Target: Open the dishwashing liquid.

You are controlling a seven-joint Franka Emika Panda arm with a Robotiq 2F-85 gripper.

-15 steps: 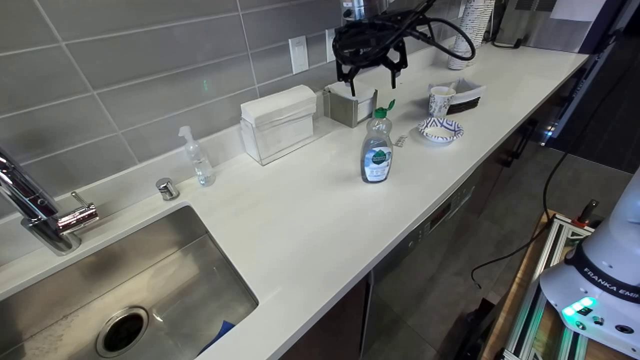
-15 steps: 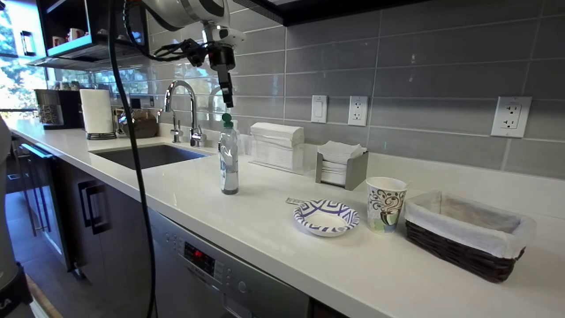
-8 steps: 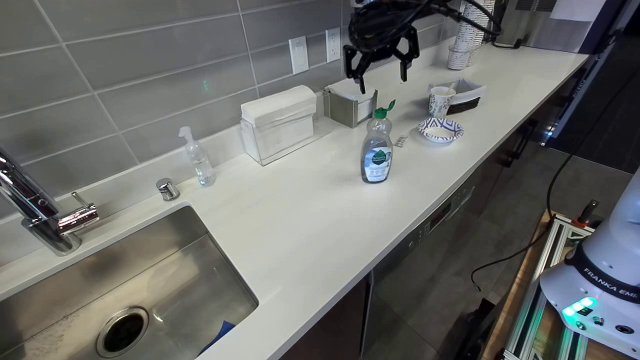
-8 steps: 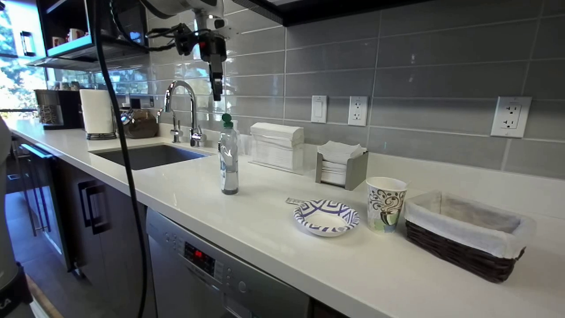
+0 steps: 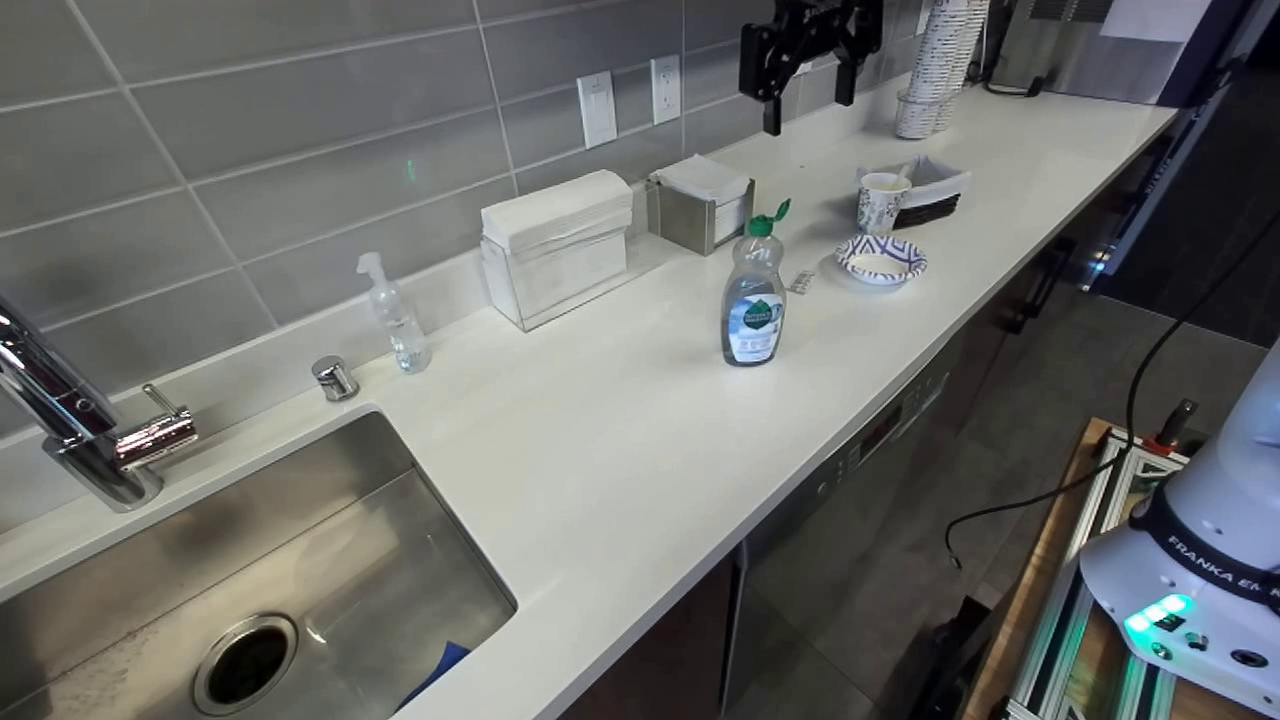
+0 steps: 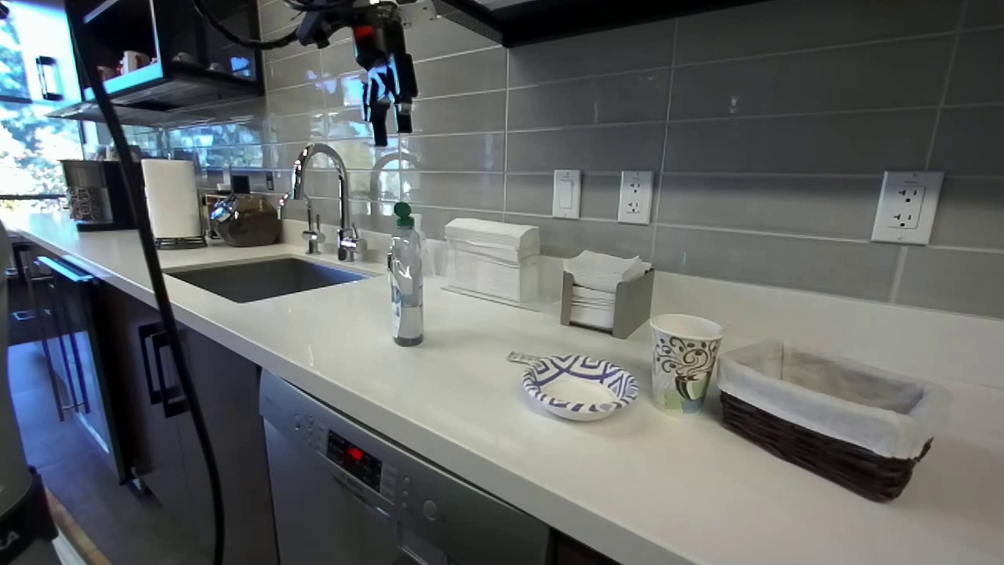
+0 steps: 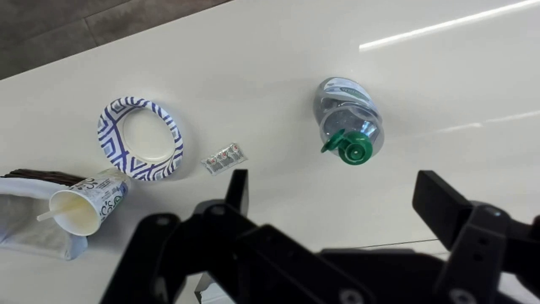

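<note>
1. Green-capped clear plastic bottle (image 5: 755, 300) stands upright on the white counter (image 5: 600, 450), long axis vertical, raised lid (image 7: 333, 141) pointing toward the blue-patterned paper bowl (image 7: 110, 139).
2. Counter stretches from it to the front edge (image 6: 392, 424) and the steel sink (image 5: 440, 560).
3. Black hand (image 5: 809, 104) hangs well above the counter, jaws spread wide, holding nothing.
4. White-and-blue label (image 5: 755, 335) bears a green mark (image 5: 763, 314), print too small to read; "FRANKA" shows on the white robot base (image 5: 1180, 580).

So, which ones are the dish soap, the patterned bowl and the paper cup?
Dish soap (image 5: 757, 314), in an exterior view: on its front label.
Patterned bowl (image 7: 148, 136), in the wrist view: on its white inside.
Paper cup (image 6: 686, 366), in an exterior view: on its printed side.
</note>
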